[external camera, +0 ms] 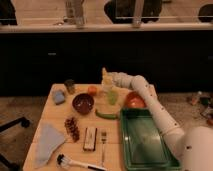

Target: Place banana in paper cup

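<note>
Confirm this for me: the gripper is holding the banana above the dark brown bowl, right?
Not quite. In the camera view the gripper holds the banana above the paper cup, not the dark brown bowl, which sits further left.

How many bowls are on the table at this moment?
2. The dark brown bowl is left of the paper cup; the orange bowl is right of it. The gripper holds the banana above the cup.

The table [47,120] held two bowls, one dark brown [83,103] and one orange [135,101], and two cups, the paper cup [112,96] and a darker one [70,86]. There was one banana [104,75] at the single gripper [106,79] above the paper cup, one orange fruit [92,90] and one green vegetable [105,114]. One green tray [146,140], one fork [103,145] and one brush [75,162] completed it.
</note>
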`<action>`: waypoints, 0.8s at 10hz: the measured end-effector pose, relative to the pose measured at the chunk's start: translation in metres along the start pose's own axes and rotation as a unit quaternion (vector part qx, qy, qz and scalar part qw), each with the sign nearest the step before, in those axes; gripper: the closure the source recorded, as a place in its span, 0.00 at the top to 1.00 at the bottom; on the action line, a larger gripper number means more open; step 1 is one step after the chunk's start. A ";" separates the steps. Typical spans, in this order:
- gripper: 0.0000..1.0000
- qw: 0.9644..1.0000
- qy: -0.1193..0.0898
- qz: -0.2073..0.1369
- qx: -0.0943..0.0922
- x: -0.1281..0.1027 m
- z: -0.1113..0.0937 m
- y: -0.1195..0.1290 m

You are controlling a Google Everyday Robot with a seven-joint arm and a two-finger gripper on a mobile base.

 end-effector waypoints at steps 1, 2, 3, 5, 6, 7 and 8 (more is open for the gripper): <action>0.22 1.000 0.000 0.000 0.000 0.000 0.000 0.000; 0.30 1.000 0.000 0.000 0.000 0.000 0.000 0.000; 0.40 1.000 0.000 0.000 0.000 0.000 0.000 0.000; 0.60 1.000 0.000 0.000 0.001 0.000 -0.001 -0.001; 0.70 1.000 0.000 0.000 0.001 0.001 -0.001 -0.001; 0.78 1.000 0.000 0.001 0.001 0.001 -0.001 -0.001; 0.80 1.000 0.000 0.000 0.001 0.001 -0.001 -0.001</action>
